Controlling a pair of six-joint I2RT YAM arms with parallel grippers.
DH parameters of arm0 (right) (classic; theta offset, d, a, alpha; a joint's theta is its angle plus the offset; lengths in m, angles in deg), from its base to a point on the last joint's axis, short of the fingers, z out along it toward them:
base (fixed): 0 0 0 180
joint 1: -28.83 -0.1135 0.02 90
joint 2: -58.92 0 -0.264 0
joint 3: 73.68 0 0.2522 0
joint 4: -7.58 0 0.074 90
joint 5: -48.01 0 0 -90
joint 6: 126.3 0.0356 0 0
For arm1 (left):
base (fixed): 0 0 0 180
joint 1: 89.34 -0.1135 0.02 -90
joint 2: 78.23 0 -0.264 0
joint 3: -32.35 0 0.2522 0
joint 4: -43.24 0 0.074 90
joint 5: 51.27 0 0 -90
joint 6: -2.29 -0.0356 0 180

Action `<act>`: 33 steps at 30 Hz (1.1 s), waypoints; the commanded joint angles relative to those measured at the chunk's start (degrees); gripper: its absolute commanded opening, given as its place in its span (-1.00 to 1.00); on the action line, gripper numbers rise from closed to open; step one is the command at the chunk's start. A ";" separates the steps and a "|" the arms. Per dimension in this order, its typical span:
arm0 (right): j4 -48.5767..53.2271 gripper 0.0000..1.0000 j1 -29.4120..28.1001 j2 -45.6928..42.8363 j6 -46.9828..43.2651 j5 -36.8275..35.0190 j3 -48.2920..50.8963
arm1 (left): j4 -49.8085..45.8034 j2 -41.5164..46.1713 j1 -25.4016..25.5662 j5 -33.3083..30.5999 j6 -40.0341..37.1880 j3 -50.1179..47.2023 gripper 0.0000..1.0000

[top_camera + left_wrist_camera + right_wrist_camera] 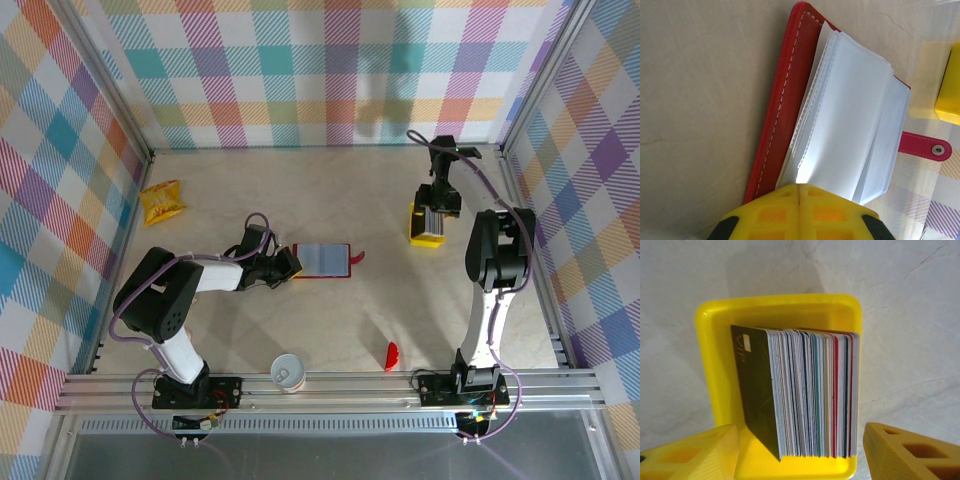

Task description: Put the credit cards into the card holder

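1. While the right gripper [800, 442] hangs spread wide over the credit cards [805, 395], gripping nothing, we'd say the job's barely begun.
2. Cards stand on edge, packed in a yellow tray [780, 305], well right of the card holder [322, 260].
3. Holder lies open on the table [300, 190], sleeves [850, 110] fanned and, far as we see, empty.
4. The left gripper [799, 212] is clenched at the holder's near edge; whether it nips a sleeve, we can't tell.
5. Left to do, we reckon: pick, carry, slot every card.
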 commanded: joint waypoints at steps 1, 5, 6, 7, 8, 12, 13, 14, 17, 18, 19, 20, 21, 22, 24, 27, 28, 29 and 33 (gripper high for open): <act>3.16 0.34 0.20 1.28 -2.55 -0.70 -3.40 | -6.02 0.05 -0.31 -1.79 -1.39 -1.60 -0.98; 3.31 0.34 0.20 2.49 -2.54 -2.17 -4.31 | -5.56 -0.52 -0.28 -1.62 -1.21 -1.43 -0.98; 3.29 0.35 0.13 2.75 -2.39 -2.81 -4.49 | -5.45 -0.56 -0.28 -1.54 -1.19 -1.38 -0.98; 3.25 0.35 -0.02 3.10 -2.39 -3.45 -4.61 | -5.37 -0.60 -0.28 -1.53 -1.13 -1.34 -0.98; 3.31 0.35 0.03 3.38 -2.34 -3.84 -4.66 | -5.36 -0.68 -0.28 -1.46 -1.08 -1.30 -0.98; 3.07 0.36 -0.05 4.51 -2.31 -4.25 -4.87 | -5.45 -0.87 -0.28 -1.31 -1.14 -1.09 -0.98; 3.08 0.36 -0.06 4.81 -2.35 -4.26 -4.88 | -5.36 -0.91 -0.28 -1.26 -1.13 -1.14 -0.98; 3.07 0.36 -0.06 4.97 -2.45 -4.26 -4.87 | -5.27 -0.99 -0.28 -1.26 -1.12 -1.16 -0.98; 2.85 0.37 -0.23 5.45 -2.57 -4.39 -4.80 | -5.27 -1.25 -0.28 -1.20 -1.13 -1.16 -0.98; 2.89 0.37 -0.41 5.67 -2.74 -4.64 -4.80 | -5.27 -1.27 -0.28 -1.18 -1.13 -1.16 -0.98; 2.89 0.37 -0.52 5.92 -2.80 -5.14 -4.88 | -5.27 -1.38 -0.28 -1.18 -1.05 -1.26 -0.98; 2.89 0.37 -0.59 6.03 -2.83 -5.54 -4.88 | -5.18 -1.32 -0.28 -1.18 -1.04 -1.27 -0.98; 2.97 0.37 -0.54 6.16 -2.75 -6.09 -4.93 | -5.18 -1.38 -0.28 -1.10 -1.04 -1.25 -0.98; 2.99 0.37 -0.59 6.24 -2.53 -6.92 -4.97 | -5.10 -1.37 -0.28 -1.09 -1.03 -1.25 -0.98; 3.16 0.36 -0.59 6.16 -2.16 -8.34 -5.06 | -4.79 -1.23 -0.28 -1.00 -0.95 -1.36 -0.98; 2.79 0.33 -0.57 5.41 -1.78 -9.85 -4.76 | -4.82 -1.32 -0.28 -0.83 -0.95 -1.34 -0.98; 2.49 0.30 -0.59 5.13 -1.70 -10.18 -4.63 | -4.83 -1.33 -0.28 -0.82 -0.97 -1.30 -0.98; 2.31 0.27 -0.59 4.88 -1.73 -10.31 -4.63 | -4.74 -1.39 -0.23 -0.75 -0.91 -1.30 -0.98; 1.72 0.07 -0.59 4.18 -1.51 -10.24 -4.52 | -4.81 -1.42 -0.28 -0.74 -0.89 -1.26 -0.98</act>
